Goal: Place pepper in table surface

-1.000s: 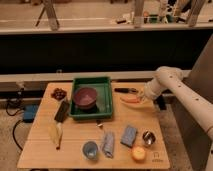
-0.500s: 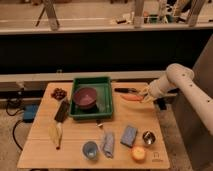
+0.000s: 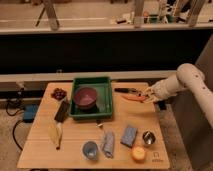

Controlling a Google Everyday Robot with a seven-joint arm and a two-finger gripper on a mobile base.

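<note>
Camera view: tool (image 3: pixel 148 95) at pepper (image 3: pixel 133 99), tip contact unclear.

Arm: the white robot arm (image 3: pixel 192 82) is cut off by the right picture edge; its base is out of view.

Gripper: the pale two-finger gripper (image 3: pixel 148 95), at 3 o'clock from the green plastic tray (image 3: pixel 92 81), blurs into the slim orange pepper (image 3: pixel 133 98); contact between them cannot be confirmed.

Light tan plank table surface (image 3: pixel 80 135): the small dark logo (image 3: pixel 157 160) at its 5 o'clock corner is illegible.

The dark slim object (image 3: pixel 125 90) just beyond the pepper is possibly a tool; too indistinct to identify.
</note>
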